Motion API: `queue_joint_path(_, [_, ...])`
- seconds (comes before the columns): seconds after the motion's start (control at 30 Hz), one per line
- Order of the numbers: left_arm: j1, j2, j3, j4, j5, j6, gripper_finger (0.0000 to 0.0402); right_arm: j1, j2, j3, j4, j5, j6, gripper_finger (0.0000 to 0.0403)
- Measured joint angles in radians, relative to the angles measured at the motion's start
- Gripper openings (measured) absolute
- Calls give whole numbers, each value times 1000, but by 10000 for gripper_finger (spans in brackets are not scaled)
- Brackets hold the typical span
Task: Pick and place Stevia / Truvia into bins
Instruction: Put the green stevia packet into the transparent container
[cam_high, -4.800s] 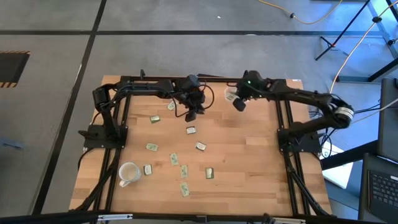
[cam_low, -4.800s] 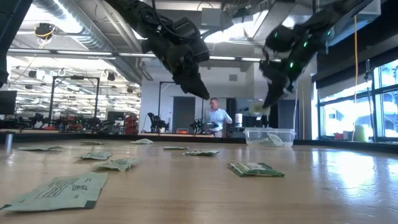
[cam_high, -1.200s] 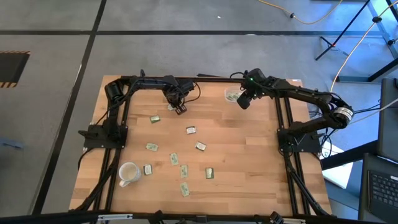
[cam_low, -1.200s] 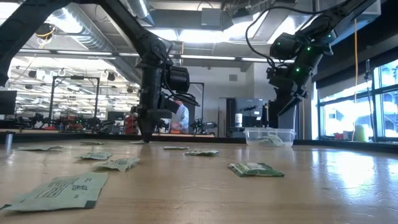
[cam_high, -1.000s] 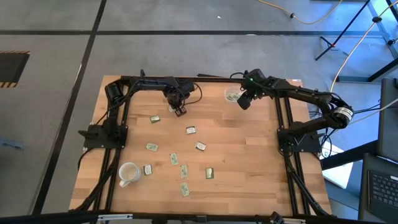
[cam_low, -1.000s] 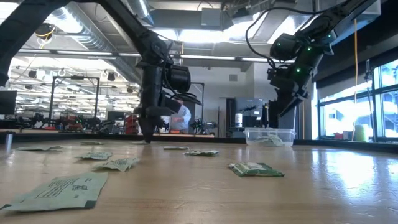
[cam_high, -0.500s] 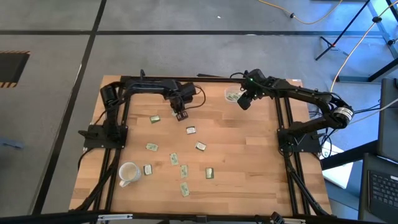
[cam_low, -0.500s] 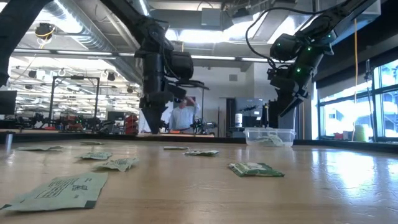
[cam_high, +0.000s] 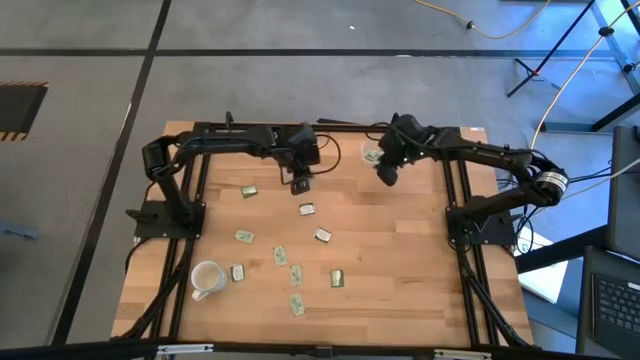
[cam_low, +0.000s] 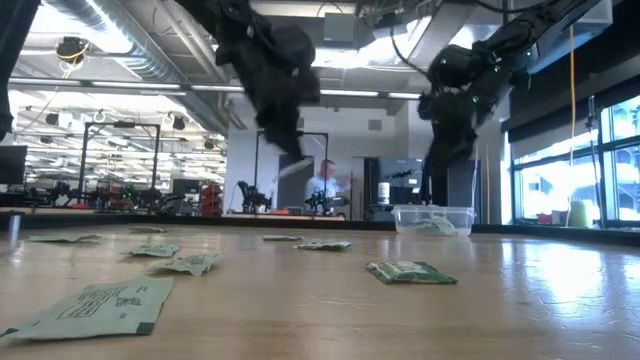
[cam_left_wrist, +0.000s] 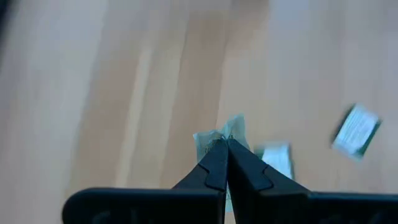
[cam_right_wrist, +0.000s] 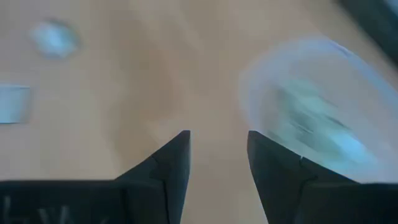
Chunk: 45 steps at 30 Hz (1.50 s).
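Note:
Several pale green Stevia sachets (cam_high: 308, 209) lie flat and scattered over the wooden table. The clear bin (cam_high: 371, 153) stands near the far edge with sachets inside; the right wrist view shows it too (cam_right_wrist: 311, 115). Left of the bin, my left gripper (cam_high: 300, 185) hangs above the table, shut on one sachet (cam_left_wrist: 231, 129). My right gripper (cam_high: 385, 174) hovers open beside the bin's near side, with nothing between its fingers (cam_right_wrist: 217, 140). My left gripper pinches one sachet between its two fingertips (cam_left_wrist: 217, 152). Only a crumpled bit of the paper (cam_left_wrist: 233, 127) shows past the tips. The fingers slant downward, and the sachet is lifted clear of the table.
A white mug (cam_high: 206, 277) stands near the table's near left corner, with sachets (cam_high: 296, 303) close by. Black arm frames run along the table's left, right and far edges. In the low view a person (cam_low: 322, 188) stands in the room beyond the table.
My left gripper, shut, has risen from the table's far left part with a sachet and gone right toward the bin; the sachet is lifted clear. My right gripper, now open, has shifted a little toward the near-left, away from the bin.

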Motion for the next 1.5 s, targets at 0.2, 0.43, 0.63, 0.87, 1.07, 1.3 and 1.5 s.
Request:
queue_joint_path(0.2, [-58,-16,0,197,105,135,2,132,0,0,158,-118,-150,162])
queue_joint_path(0.43, [-142,-18,0,288,168,357,2,250,0,0,280,-103,-207,162])
queue_joint_path(0.63, [-162,-23,1,322,389,448,2,336,1,0,342,-102,-336,162])
queue_joint_path(0.87, [-152,-29,2,368,562,505,2,428,1,0,387,-101,-388,162])
queue_joint_path(1.07, [-153,-29,2,439,600,525,2,483,1,0,474,-101,-384,162])
queue_joint_path(1.3, [-153,-29,2,471,599,538,2,526,1,0,498,-101,-363,162])
queue_joint_path(1.5, [-152,-29,2,471,598,538,2,537,1,0,499,-101,-321,145])
